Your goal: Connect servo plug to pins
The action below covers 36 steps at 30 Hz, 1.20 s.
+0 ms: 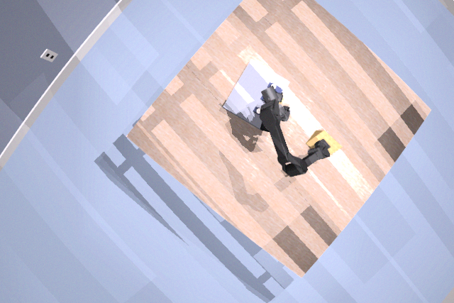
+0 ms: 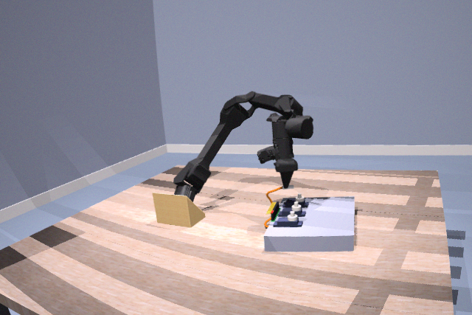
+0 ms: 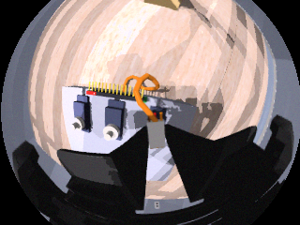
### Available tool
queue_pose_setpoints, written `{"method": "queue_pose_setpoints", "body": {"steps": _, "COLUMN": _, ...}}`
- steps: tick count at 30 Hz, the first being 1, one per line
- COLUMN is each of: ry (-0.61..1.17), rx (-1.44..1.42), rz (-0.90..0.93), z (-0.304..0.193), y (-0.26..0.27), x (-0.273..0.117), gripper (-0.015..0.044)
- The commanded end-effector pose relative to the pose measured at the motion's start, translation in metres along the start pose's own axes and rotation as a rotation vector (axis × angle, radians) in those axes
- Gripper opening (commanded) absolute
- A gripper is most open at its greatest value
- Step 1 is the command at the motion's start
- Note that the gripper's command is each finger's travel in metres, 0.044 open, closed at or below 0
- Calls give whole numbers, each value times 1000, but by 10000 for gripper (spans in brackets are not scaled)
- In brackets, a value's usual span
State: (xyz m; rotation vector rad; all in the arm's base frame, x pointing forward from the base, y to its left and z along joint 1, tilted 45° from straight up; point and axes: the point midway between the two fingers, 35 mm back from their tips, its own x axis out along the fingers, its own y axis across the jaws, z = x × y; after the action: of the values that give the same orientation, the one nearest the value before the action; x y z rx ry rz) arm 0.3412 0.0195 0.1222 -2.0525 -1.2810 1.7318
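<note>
My gripper (image 2: pixel 286 186) (image 3: pixel 156 129) is shut on the small grey plug (image 3: pixel 157 139), held above the holder (image 1: pixel 246 81) (image 2: pixel 309 243) (image 3: pixel 95 141). The orange lead (image 2: pixel 268 193) (image 3: pixel 141 97) runs from the plug and loops by the holder's pin edge. The row of thin yellow pins (image 2: pixel 271 208) (image 3: pixel 112 88) sticks out from that edge. A red patch (image 3: pixel 91 93) shows at one end of the row and a green patch (image 3: pixel 145 99) near the other. Dark blue servos (image 2: pixel 287 223) (image 3: pixel 114 119) sit in the holder. The plug's holes cannot be made out, and the arm hides the fingertips in the top view.
The servos' white round hubs (image 2: pixel 292 216) (image 3: pixel 112 132) stand up from the holder beside the pin row. A yellow wedge-shaped block (image 1: pixel 333 144) (image 2: pixel 173 210) stands at the arm's base. The wooden table (image 1: pixel 293 54) (image 2: pixel 190 265) lies under everything.
</note>
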Motion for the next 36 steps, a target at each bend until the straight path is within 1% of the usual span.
{"method": "queue_pose_setpoints", "body": {"steps": 1, "ry": -5, "rx": 63, "rz": 6, "z": 28, "y": 25, "x": -1, "gripper": 0}}
{"method": "queue_pose_setpoints", "body": {"steps": 9, "ry": -7, "rx": 170, "rz": 2, "z": 80, "y": 58, "x": 1, "gripper": 0}}
{"method": "queue_pose_setpoints", "body": {"steps": 17, "ry": -5, "rx": 263, "rz": -15, "z": 129, "y": 76, "x": 6, "gripper": 0}}
{"method": "queue_pose_setpoints", "body": {"steps": 23, "ry": -4, "rx": 265, "rz": -16, "z": 130, "y": 76, "x": 11, "gripper": 0}}
{"method": "queue_pose_setpoints", "body": {"steps": 31, "ry": -4, "rx": 265, "rz": -17, "z": 130, "y": 75, "x": 45, "gripper": 0}}
{"method": "queue_pose_setpoints", "body": {"steps": 36, "ry": -4, "rx": 265, "rz": -17, "z": 129, "y": 75, "x": 45, "gripper": 0}}
